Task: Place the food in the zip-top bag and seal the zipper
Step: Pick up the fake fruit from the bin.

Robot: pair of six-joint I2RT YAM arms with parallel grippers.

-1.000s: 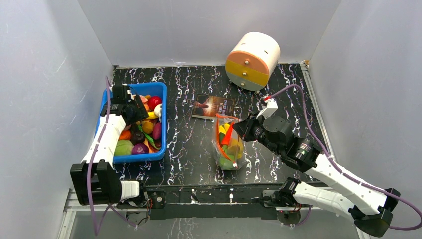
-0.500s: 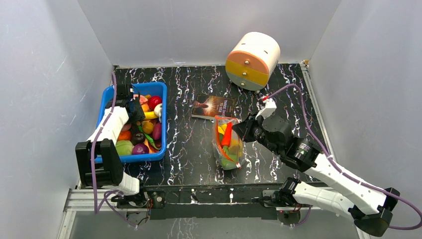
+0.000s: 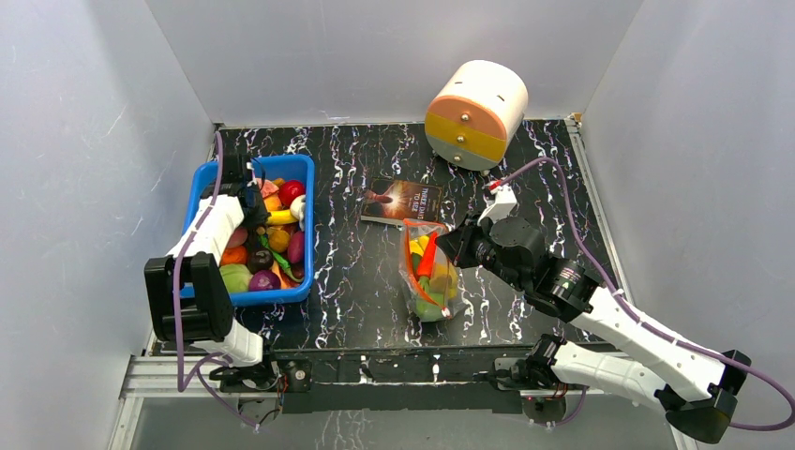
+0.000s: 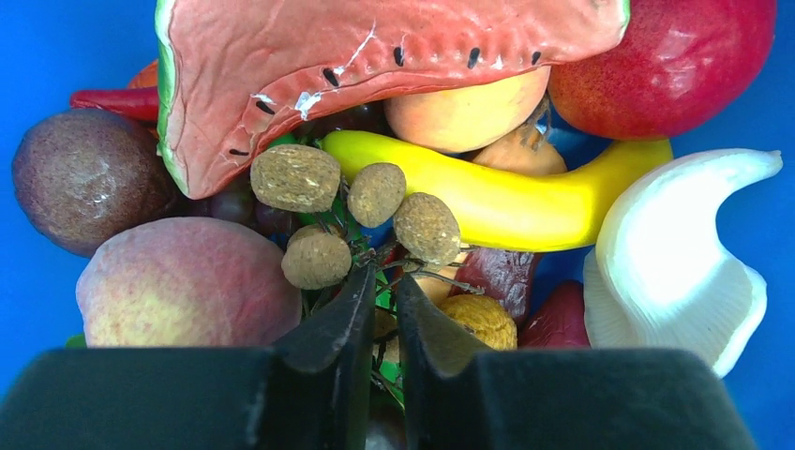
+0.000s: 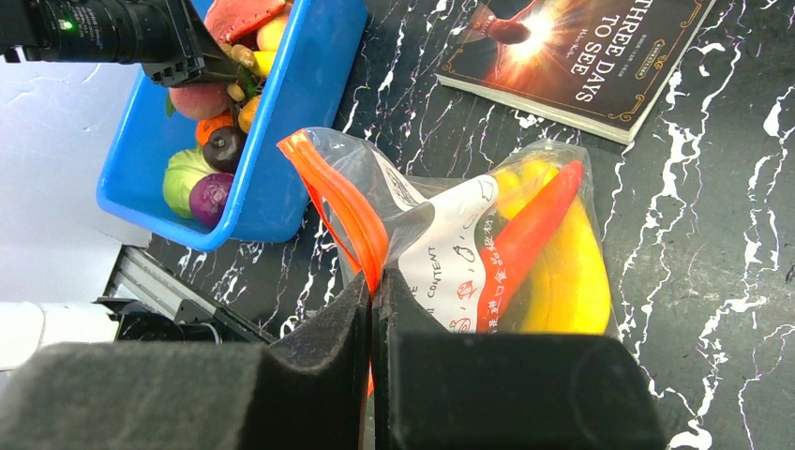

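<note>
Bright, even overhead light; soft shadows; glare on the bag [image 5: 441, 234]; both wrist views' near jaws blurred.

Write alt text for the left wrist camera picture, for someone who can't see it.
The black left gripper pinches the twiggy stem of a brown cluster, amid toy food heaped in a blue bin: yellow banana, watermelon slice.

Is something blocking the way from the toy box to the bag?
Nothing visible does. Only bare table lies between the blue bin and the zip-top bag; the book sits farther back. The right fingers pinch the zipper.
</note>
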